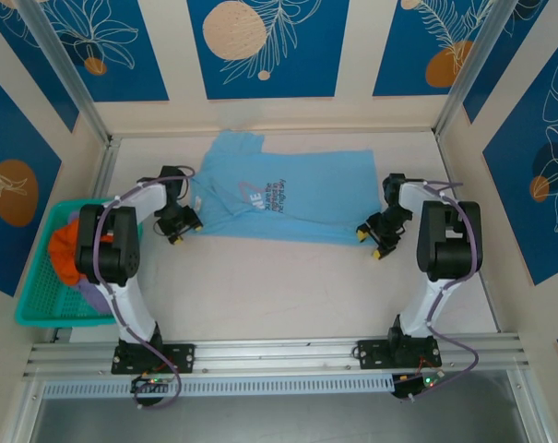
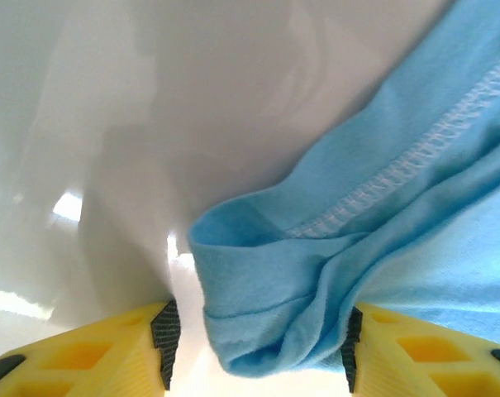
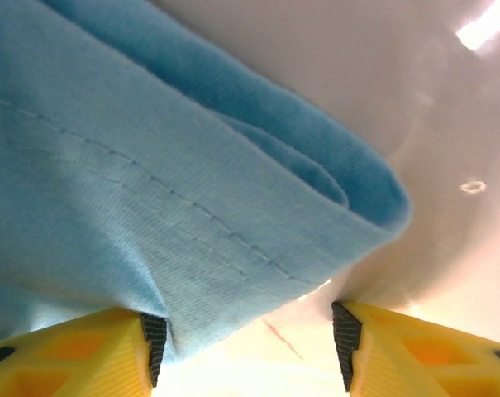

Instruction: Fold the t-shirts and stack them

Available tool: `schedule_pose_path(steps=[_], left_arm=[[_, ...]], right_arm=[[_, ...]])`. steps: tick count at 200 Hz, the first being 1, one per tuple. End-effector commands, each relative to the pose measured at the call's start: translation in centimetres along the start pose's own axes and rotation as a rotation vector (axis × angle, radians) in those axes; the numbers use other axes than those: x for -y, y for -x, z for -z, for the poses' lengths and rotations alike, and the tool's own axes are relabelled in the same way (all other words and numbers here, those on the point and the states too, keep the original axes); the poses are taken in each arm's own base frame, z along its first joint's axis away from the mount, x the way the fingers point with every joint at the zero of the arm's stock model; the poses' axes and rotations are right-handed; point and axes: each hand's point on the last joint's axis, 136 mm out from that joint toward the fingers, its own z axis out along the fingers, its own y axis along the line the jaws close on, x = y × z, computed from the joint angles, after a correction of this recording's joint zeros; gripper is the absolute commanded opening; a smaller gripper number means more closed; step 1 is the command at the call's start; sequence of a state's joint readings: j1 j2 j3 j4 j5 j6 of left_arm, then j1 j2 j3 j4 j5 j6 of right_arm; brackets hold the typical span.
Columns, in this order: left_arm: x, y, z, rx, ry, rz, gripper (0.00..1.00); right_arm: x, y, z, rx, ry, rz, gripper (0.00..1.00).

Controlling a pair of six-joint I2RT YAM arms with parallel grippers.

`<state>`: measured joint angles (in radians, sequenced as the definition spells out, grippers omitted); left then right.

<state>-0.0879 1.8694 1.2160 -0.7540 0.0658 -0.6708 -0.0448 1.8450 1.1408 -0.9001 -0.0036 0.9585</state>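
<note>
With the left gripper (image 2: 256,343) parted astride a bunched, stitched fold of cloth and the right gripper (image 3: 243,343) likewise parted beside a doubled corner, count neither as pinching anything. Outward from there, find the sky-blue t-shirt (image 1: 260,198) lying flat mid-table between the two arms, lettering up. Expect light, limp cloth, quick to sag and crease; probably best taken at those doubled hem corners, with every layer between the pads.

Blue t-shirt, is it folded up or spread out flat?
Partly folded: the blue t-shirt lies long across the table, with doubled layers at both near corners.
</note>
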Motion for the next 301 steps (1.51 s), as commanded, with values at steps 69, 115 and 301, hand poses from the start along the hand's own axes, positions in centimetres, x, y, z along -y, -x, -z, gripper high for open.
schedule_pose_path(steps=[69,115,301], left_arm=[[4.1,0.2,8.7,0.155,-0.026,-0.157,0.62],[9.9,-0.9,5.5,0.098,-0.17,-0.288,0.42],[-3.3,-1.7,-0.6,0.035,0.174,-0.02,0.46]], right_arm=[[-0.4,1.7,6.4,0.194,0.201,0.032,0.68],[-2.2,2.3,5.1,0.125,0.228,0.018,0.25],[1.7,5.5,2.9,0.097,0.082,-0.152,0.76]])
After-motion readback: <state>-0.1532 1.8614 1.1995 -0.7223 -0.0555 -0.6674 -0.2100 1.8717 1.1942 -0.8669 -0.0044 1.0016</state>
